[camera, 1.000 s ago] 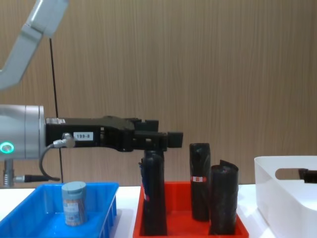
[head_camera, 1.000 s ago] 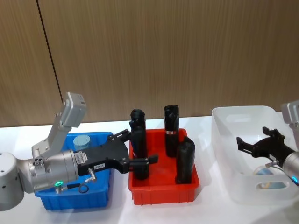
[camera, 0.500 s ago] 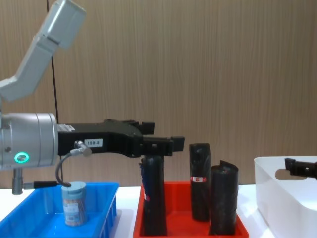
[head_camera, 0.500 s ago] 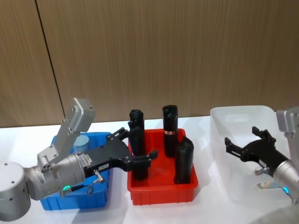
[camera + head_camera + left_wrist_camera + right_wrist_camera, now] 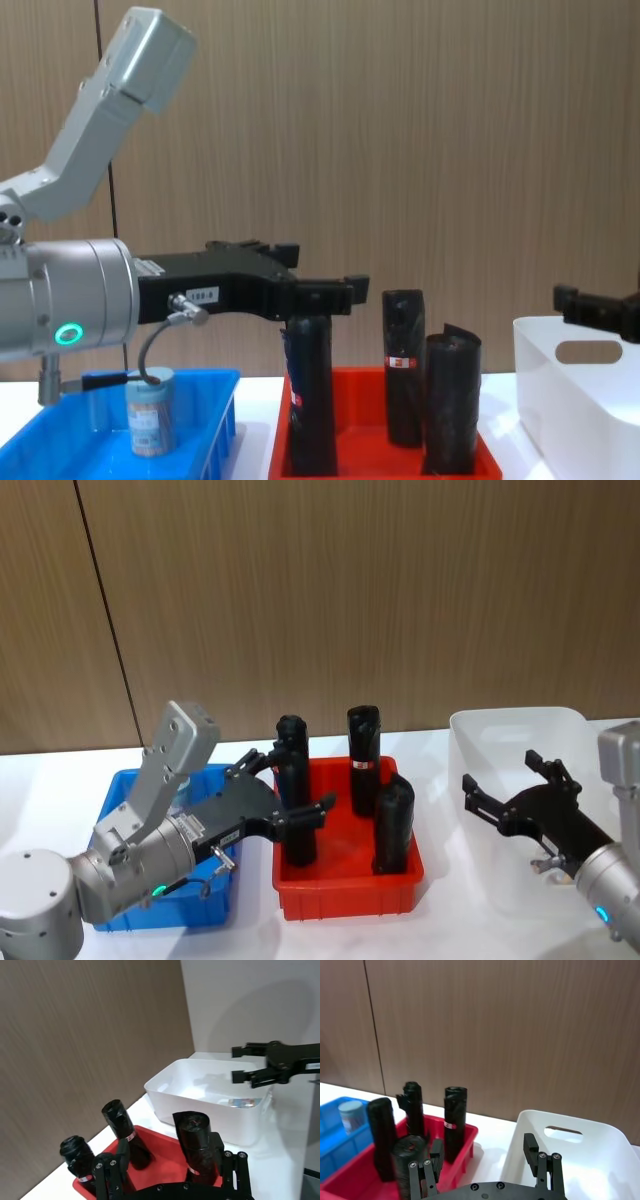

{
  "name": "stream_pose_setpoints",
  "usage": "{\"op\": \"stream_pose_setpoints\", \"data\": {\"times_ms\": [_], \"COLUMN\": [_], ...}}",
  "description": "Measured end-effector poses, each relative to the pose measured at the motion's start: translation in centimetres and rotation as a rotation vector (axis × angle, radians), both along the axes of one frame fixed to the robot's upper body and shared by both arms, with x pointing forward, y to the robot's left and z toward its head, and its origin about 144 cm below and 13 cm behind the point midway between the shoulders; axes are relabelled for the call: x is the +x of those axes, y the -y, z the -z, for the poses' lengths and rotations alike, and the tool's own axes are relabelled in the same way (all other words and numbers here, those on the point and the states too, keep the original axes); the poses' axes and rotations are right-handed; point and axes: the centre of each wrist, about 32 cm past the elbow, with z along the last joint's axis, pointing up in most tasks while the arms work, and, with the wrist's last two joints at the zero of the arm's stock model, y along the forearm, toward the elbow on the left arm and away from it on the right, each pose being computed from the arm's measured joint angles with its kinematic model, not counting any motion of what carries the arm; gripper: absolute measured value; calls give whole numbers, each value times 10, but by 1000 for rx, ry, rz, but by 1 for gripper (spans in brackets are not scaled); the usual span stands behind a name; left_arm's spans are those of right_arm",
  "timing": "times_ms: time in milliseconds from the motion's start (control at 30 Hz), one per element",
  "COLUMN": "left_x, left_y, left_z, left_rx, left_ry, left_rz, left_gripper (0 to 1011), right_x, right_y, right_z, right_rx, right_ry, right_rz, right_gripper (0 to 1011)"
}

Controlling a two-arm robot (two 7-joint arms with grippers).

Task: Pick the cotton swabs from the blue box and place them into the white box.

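Note:
One cotton swabs jar (image 5: 150, 411) with a dusty-blue lid stands upright in the blue box (image 5: 216, 381), also seen from the right wrist as jar (image 5: 351, 1114) in blue box (image 5: 329, 1106). My left gripper (image 5: 290, 785) hangs open and empty in the air over the red tray's left end, right of the blue box (image 5: 118, 782); from the chest it is the left gripper (image 5: 320, 275). My right gripper (image 5: 500, 780) is open and empty above the left side of the white box (image 5: 510, 720). A pale labelled item (image 5: 244, 1102) lies on the floor of the white box (image 5: 170, 1072).
A red tray (image 5: 350, 900) between the two boxes holds several tall black rolls (image 5: 365, 755); one roll (image 5: 308, 395) stands just under my left gripper's fingers. A wooden wall runs behind the white table.
My right gripper has risen out of the white box and moved left, still open. My left arm has drawn back and swung its upper link to the right; its gripper stays open over the red tray.

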Motion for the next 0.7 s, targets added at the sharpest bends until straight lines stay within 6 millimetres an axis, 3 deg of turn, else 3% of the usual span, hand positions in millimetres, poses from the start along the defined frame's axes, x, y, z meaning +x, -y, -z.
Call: {"op": "stream_pose_setpoints", "data": {"times_ms": [333, 700], "left_x": [-11, -23], "left_y": [11, 24], "left_z": [5, 10], "left_rx": [3, 0], "left_ry": [41, 89], "left_rz": [-95, -200], "left_gripper": [1004, 1004], "right_x": [-23, -27], "right_y": [-13, -15], "right_z": [-8, -9], "right_rx": [45, 52], "right_ry": [49, 55], "right_rz": [-7, -8], "right_gripper": [1001, 1002]}}
